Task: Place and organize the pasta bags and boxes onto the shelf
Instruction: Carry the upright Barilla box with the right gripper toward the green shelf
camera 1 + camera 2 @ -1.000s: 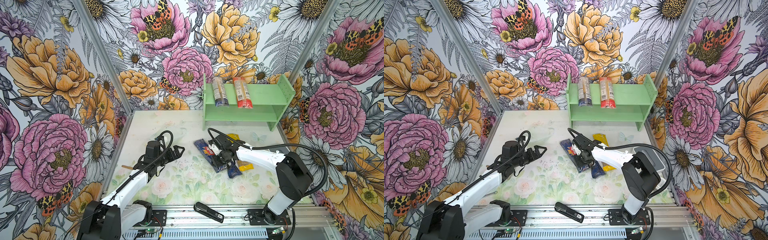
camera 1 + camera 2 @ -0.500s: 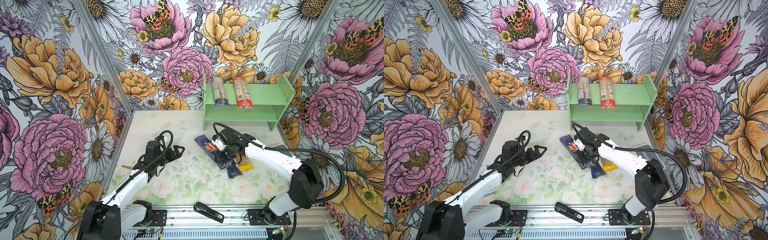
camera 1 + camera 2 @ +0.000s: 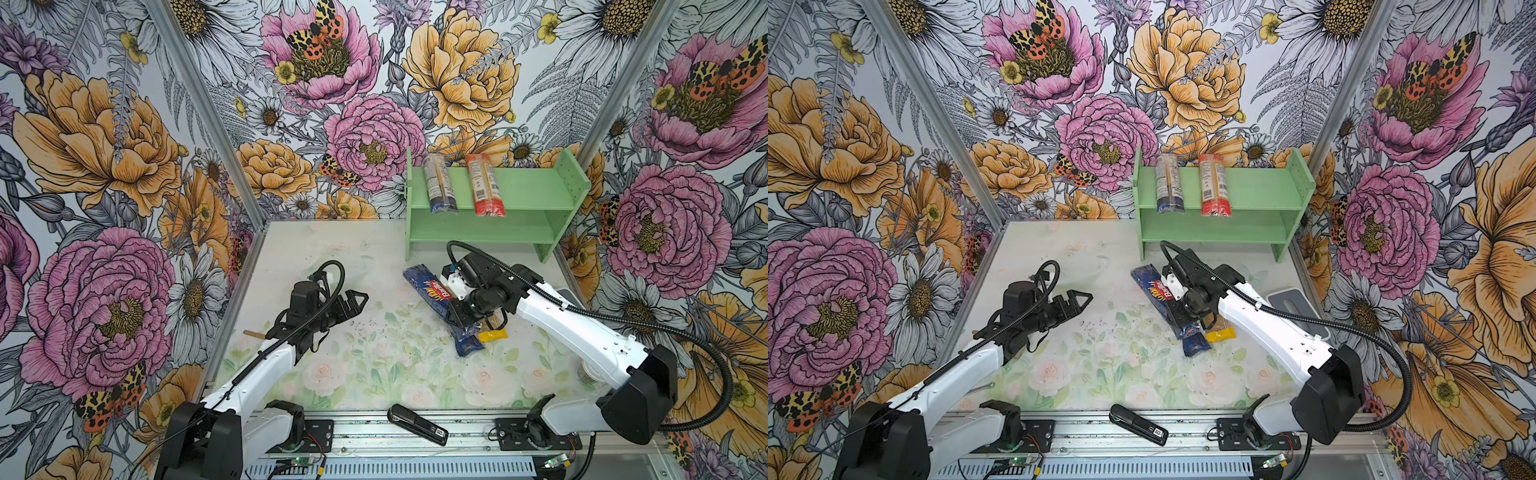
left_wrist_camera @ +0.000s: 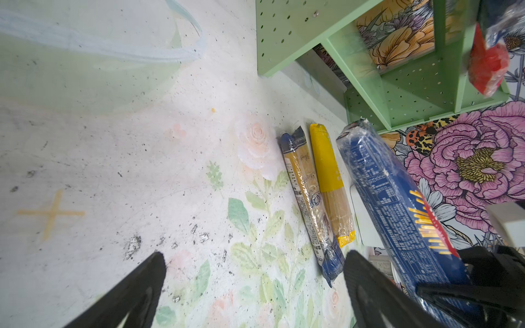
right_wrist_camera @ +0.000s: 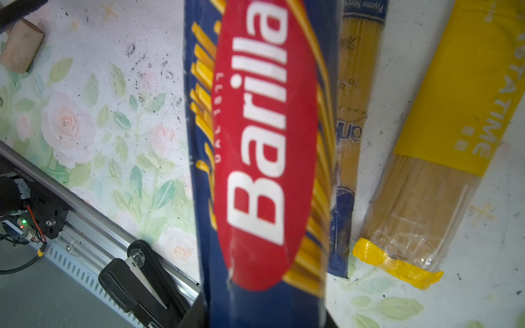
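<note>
R tool point(image 3: 460, 319) was clamped on the dark blue Barilla pack point(image 3: 428, 286) near its lower end. The pack was tilted and, in the left wrist view, looked raised off the counter point(image 3: 365, 374). Its free end aimed twd the shelf point(image 3: 536, 197) but stopped short of it. Just beside it lay the blue-gold windowed pack point(image 4: 306, 196) and the yellow pack point(image 4: 326, 170), side by side, flat on the counter. The shelf's top tier held 2 pks lengthwise, slightly apart: the clear/dark-blue pack point(image 3: 438, 187) near the left panel and the red-ended pack point(image 3: 484, 187) to its right. L tool point(image 3: 358, 298) hovered mid-counter w/ jaws spread wide, empty, well apart from the pks. A black stapler-like object point(image 3: 417, 424) lay on the front rail.
</note>
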Robot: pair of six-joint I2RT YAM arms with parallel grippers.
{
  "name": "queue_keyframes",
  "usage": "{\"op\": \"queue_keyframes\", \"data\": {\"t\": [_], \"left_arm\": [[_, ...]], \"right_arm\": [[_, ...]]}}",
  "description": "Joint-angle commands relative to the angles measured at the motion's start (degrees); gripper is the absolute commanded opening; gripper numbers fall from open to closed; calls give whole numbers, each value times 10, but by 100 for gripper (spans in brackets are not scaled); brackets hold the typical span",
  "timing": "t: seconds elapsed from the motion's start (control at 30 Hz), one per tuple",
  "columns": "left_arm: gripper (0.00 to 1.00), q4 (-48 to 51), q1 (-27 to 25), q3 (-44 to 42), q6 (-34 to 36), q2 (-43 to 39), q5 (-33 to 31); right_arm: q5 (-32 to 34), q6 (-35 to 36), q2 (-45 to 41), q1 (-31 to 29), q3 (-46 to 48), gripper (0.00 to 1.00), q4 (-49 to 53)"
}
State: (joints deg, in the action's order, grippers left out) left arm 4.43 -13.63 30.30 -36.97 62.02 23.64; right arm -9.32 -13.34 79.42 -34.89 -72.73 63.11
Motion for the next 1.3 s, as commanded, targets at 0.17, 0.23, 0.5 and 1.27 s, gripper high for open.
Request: {"op": "queue_keyframes", "data": {"t": [0.17, 0.23, 0.5, 1.27], "left_arm": [[99, -9, 8, -2, 12, -5, 7], [99, -10, 7, -1, 12, -1, 8], [99, -17, 6, 3, 8, 10, 15], [99, 2, 0, 12, 16, -2, 10]], "right_arm": [[37, 8, -82, 10, -67, 0, 43], [42, 7, -95, 10, -75, 0, 54], [76, 7, -140, 17, -132, 0, 120], [60, 86, -124, 213, -306, 0, 199]]}}
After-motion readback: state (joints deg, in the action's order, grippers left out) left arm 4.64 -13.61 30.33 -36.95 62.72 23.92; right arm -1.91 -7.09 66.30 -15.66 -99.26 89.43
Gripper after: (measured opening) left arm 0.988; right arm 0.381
